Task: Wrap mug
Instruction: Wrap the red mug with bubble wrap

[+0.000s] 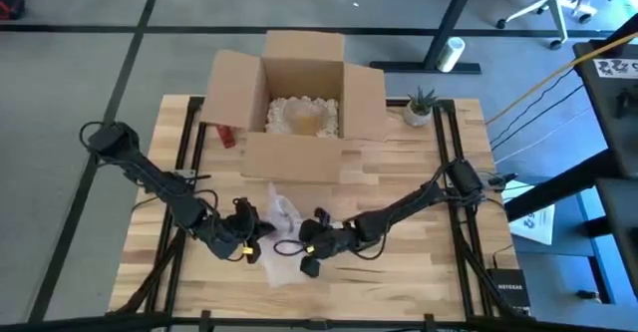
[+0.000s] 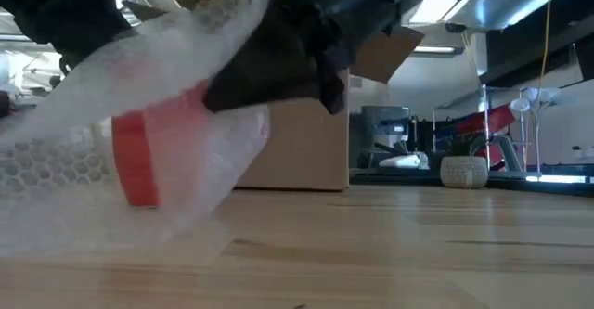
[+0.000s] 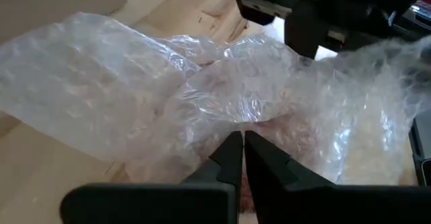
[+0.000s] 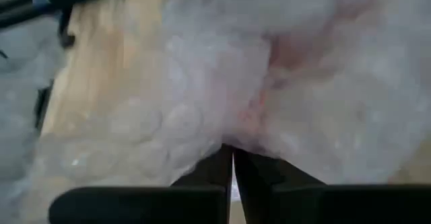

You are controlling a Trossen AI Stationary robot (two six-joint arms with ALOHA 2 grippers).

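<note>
Red mug (image 2: 148,156) lying on its side at left of the low view, long axis running across the frame, rim end pointing toward frame left, swathed in bubble wrap (image 2: 102,114). On wooden table (image 1: 399,262), lower centre of the high view, between the two grippers. Left gripper (image 3: 236,150) at the bundle's left side in the high view, fingers pressed together, tips pinching a fold of wrap. Right gripper (image 4: 232,158) at the bundle's right side, fingers likewise drawn together against the wrap, pink of the mug showing through the film just past the tips. Open cardboard box (image 1: 299,103) at upper centre of the high view, pale filler inside. Small potted plant (image 1: 420,106) just right of the box.
</note>
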